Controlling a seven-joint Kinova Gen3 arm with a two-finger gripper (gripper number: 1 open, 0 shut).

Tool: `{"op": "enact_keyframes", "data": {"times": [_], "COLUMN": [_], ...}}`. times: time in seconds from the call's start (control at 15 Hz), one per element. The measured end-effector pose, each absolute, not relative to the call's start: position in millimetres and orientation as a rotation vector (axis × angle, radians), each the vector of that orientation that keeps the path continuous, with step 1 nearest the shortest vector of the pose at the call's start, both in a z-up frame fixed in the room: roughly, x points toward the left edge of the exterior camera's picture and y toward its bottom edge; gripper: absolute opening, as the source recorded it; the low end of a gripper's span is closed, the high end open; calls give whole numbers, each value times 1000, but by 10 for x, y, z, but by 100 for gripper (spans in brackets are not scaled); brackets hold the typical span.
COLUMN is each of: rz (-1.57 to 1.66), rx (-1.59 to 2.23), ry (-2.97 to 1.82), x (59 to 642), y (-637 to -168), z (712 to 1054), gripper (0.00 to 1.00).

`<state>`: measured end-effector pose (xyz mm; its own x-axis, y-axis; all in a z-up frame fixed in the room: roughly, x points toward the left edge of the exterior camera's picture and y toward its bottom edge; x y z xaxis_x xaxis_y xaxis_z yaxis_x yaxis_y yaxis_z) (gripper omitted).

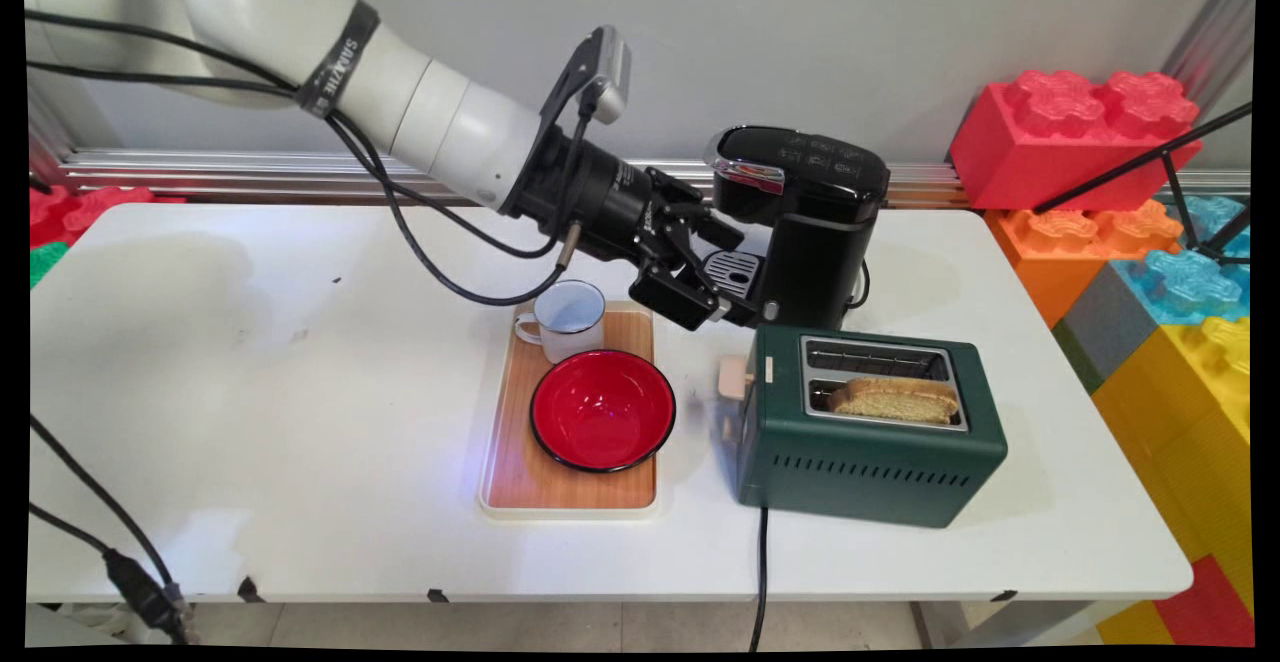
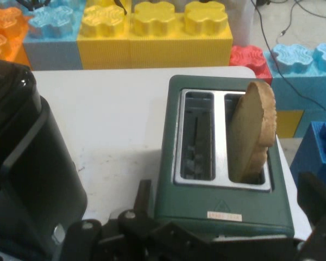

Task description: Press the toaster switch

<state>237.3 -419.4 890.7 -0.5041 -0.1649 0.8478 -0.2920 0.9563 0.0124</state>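
**End effector open, hanging over the toaster's lever end**

We saw the end effector (image 1: 705,307) above the tabletop (image 1: 250,392), pitched down and to the right. It sat between the black coffee machine (image 1: 800,232) behind it and the green toaster (image 1: 870,442) in front. It gripped nothing and touched nothing that we could make out.

In the hand view the fingers (image 2: 315,196) stood spread wide, one at each side of the bottom edge, with the toaster's near end between them and lower down. We read that as released.

- The toaster was the nearest thing. It sat on the tabletop right of the tray (image 1: 540,487), with its black cord (image 1: 760,572) running off the near edge.
- The toaster's pale lever (image 1: 733,378) was on its left end face, just below the end effector. We couldn't tell whether it was up or down.
- One bread slice (image 1: 893,400) was in the toaster's front slot, standing well proud of the top. In the hand view that was the right-hand slot.
- The toaster's other slot looked empty.
- The coffee machine was upright near the wall, close behind the end effector. We saw no contact between them.
- The wooden tray was left of the toaster. It carried a white mug (image 1: 566,317) at the back and a red bowl (image 1: 602,410) in front of it, both upright. We couldn't tell whether the two touched.
- Big coloured blocks (image 1: 1075,132) were stacked off the tabletop's right end, well apart from the arm.
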Motion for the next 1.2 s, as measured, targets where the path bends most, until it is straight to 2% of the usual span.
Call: {"op": "enact_keyframes", "data": {"times": [0.13, 0.2, 1.2], "rz": [161, 163, 80], "rx": [313, 309, 271], "ry": [-2102, -2097, -2073], "x": [2400, 2421, 2490], "y": [-4200, -4206, -4292], "z": [8863, 8834, 8464], "gripper": [100, 0, 0]}}
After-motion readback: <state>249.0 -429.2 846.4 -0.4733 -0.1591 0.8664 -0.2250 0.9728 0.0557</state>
